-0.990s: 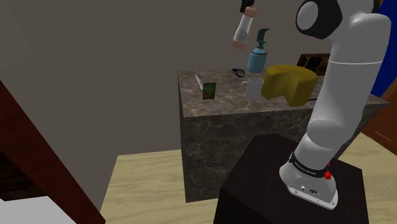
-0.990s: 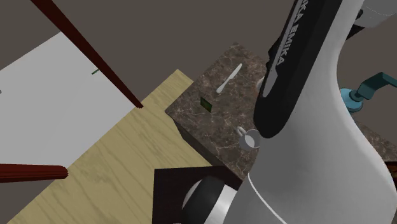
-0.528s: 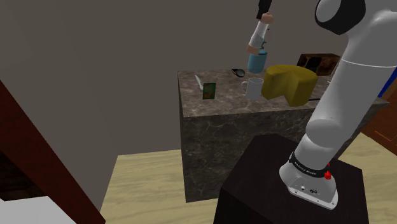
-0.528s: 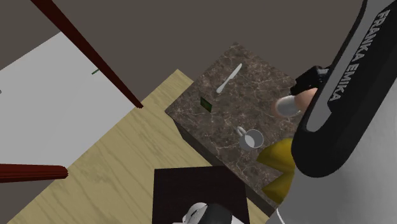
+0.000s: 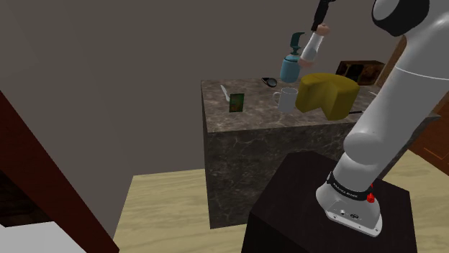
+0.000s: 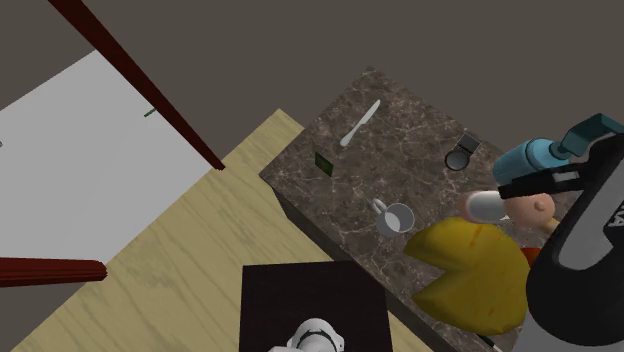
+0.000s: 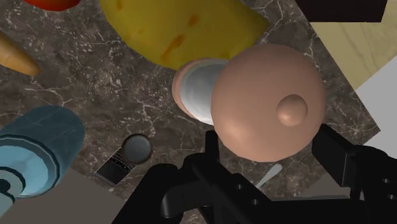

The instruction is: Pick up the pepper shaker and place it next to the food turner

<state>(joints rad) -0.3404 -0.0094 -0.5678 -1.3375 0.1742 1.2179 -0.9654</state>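
Observation:
The pepper shaker (image 5: 311,47), white with pinkish-tan ends, hangs tilted in the air above the marble counter (image 5: 266,140). My gripper (image 5: 321,20) is shut on its upper end. From the wrist, the shaker's round tan cap (image 7: 267,102) sits clasped between the black fingers (image 7: 337,149). In the second exterior view the shaker (image 6: 492,206) hovers over the yellow wedge's far edge. A white table knife lies at the counter's far corner, well away from the shaker.
A yellow cheese-like wedge (image 5: 327,93), a blue pump bottle (image 5: 291,65) and a white mug (image 5: 287,99) crowd the counter under and beside the gripper. A small green card (image 6: 324,161) stands near the knife. A dark round object (image 6: 462,157) lies mid-counter.
My gripper has carried the shaker toward the shoulder view's right, past the blue bottle, to above the yellow wedge. Everything on the counter has stayed put.

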